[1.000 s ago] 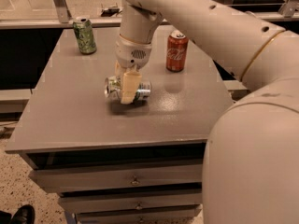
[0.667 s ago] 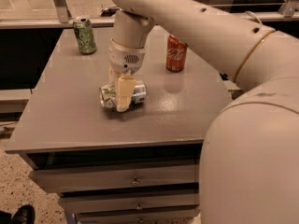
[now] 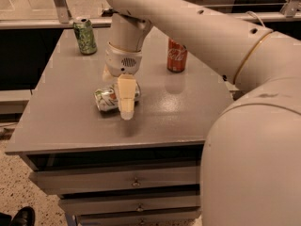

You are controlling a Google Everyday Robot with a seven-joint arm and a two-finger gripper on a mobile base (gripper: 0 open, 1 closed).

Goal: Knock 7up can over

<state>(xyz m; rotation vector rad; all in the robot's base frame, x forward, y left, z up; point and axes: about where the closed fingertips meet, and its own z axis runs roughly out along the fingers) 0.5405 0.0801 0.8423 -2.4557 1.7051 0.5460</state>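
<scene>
Grey tabletop (image 3: 70, 112): 7up can (image 3: 106, 99) lying sideways, likely light, slick, roll-prone; gripper (image 3: 126, 111) just in front, jaws fully open; best nudged mid-body.

Table (image 3: 61, 112): grey top, a soft light is reflected on it
Drawers (image 3: 113, 180): stacked under the top, small knobs are seen
Floor (image 3: 11, 187): pale, speckled
Back: metal post (image 3: 59, 1)
Shoe (image 3: 21, 216): dark, on the floor at lower left
Gripper (image 3: 126, 102): held low over the table middle
</scene>
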